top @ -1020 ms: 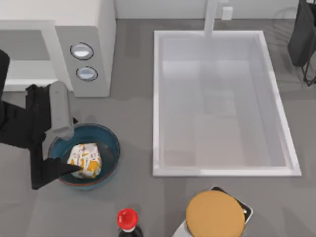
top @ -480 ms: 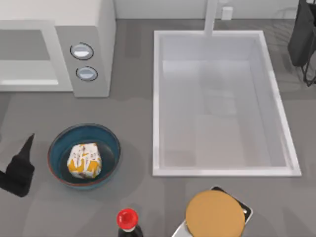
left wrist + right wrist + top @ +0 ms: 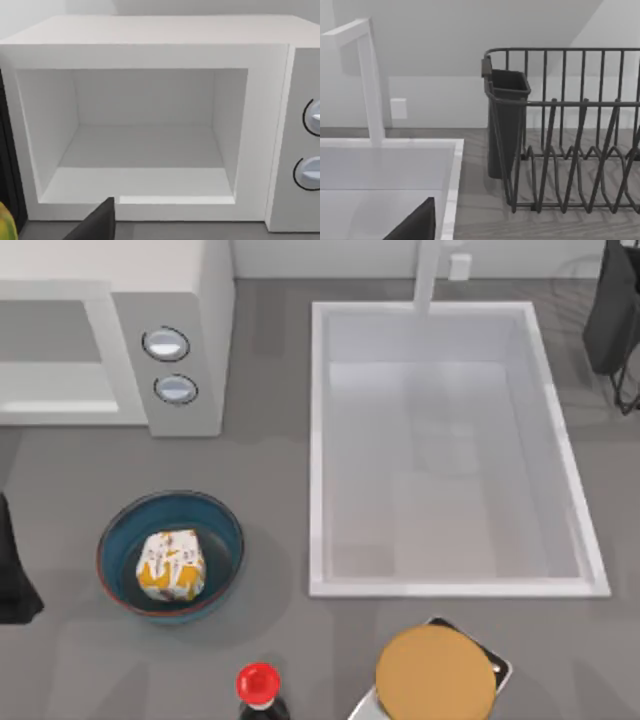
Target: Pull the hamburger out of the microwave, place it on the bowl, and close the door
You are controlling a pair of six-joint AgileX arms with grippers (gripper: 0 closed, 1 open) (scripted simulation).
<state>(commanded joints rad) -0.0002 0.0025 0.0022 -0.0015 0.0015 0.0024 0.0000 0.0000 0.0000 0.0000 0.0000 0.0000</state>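
Note:
The hamburger (image 3: 172,563), a white lump with orange print, lies inside the blue bowl (image 3: 222,530) in front of the microwave (image 3: 200,300). The left wrist view looks straight into the microwave's bare white cavity (image 3: 145,145), which stands open. A dark strip (image 3: 9,160) runs along the cavity's side; I cannot tell whether it is the door. My left arm (image 3: 12,575) sits at the table's left edge, apart from the bowl. One finger (image 3: 97,224) of its open gripper pokes into the left wrist view, holding nothing.
A white sink basin (image 3: 450,450) with a tap (image 3: 428,275) fills the middle right. A red-capped bottle (image 3: 259,685) and a tan disc (image 3: 436,672) stand at the front edge. My right arm (image 3: 612,315) is out of the top view; its wrist camera looks toward a dark dish rack at the back right.
My left gripper let go of the hamburger in the bowl and drew back to the table's left edge. The right arm stayed still.

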